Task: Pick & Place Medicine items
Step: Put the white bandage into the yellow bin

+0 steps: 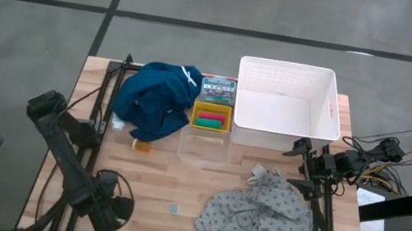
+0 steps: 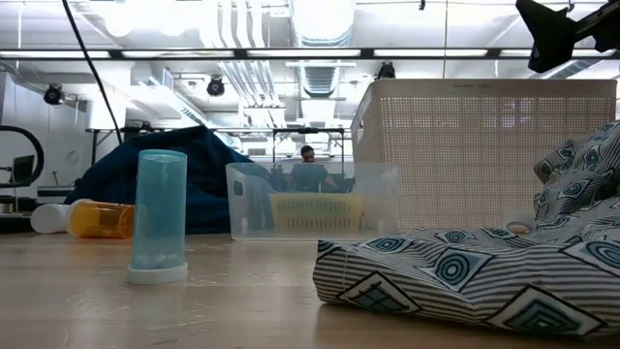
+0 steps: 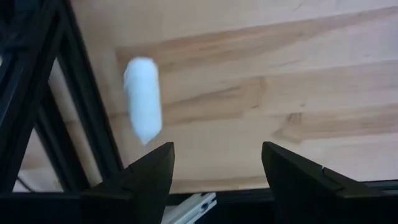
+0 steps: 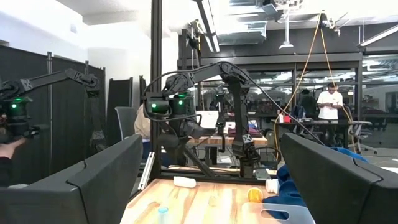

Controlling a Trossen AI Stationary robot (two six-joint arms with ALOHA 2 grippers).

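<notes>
Jaws of the left gripper (image 3: 214, 180) stand apart, empty, above the desk (image 3: 280, 74) near a white tube (image 3: 142, 106), seemingly light, stiff, roll-prone, best pinched mid-length.

lab | exposed ceiling ducts (image 2: 320, 24) | other robot arms (image 4: 205, 81)

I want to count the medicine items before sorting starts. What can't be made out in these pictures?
- Yellow tray, high view: red and green pieces inside, too small to count.
- Orange bottle, low view: partly behind the blue tube; label unreadable.
- Left wrist view: the white piece is blurred; its kind is unclear.
- Blue cloth and grey patterned cloth, high view: anything under them is hidden.
- White basket, low view: contents hidden by its wall.
</notes>
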